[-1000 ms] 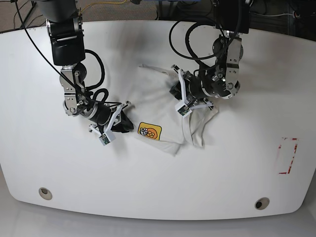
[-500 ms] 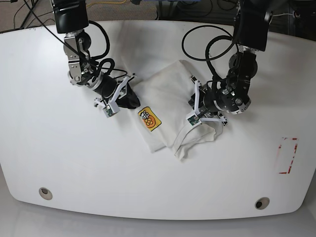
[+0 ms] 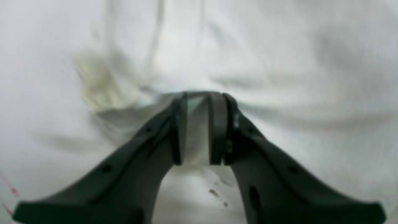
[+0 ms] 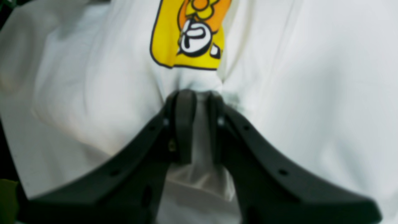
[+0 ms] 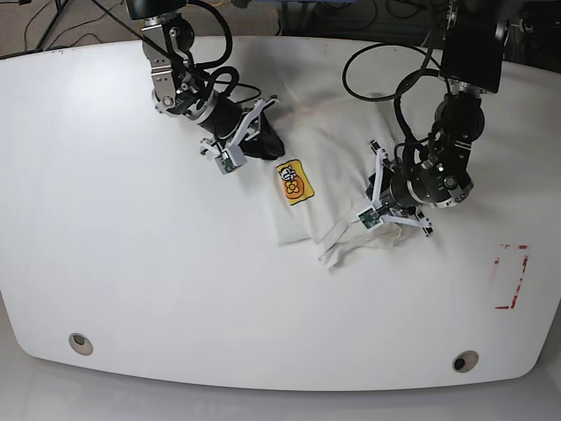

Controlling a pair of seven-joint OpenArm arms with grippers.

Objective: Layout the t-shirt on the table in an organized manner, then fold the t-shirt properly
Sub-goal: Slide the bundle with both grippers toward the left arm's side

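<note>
T-shirt (image 3: 279, 62) cloth fills the left wrist view, a fold clamped in the left gripper (image 3: 199, 124). In the right wrist view, the right gripper (image 4: 199, 124) pinches fabric just below the yellow tag (image 4: 189, 34). From the base view, the shirt lies bunched mid-table (image 5: 131, 289) between both arms; pulling apart unevenly could slip a thin pinch or twist the cloth further.

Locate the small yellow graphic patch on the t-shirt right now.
In the base view the yellow patch lies above table centre on the bunched t-shirt, just beside the right gripper; in the right wrist view it sits directly beyond that gripper's tips.
</note>
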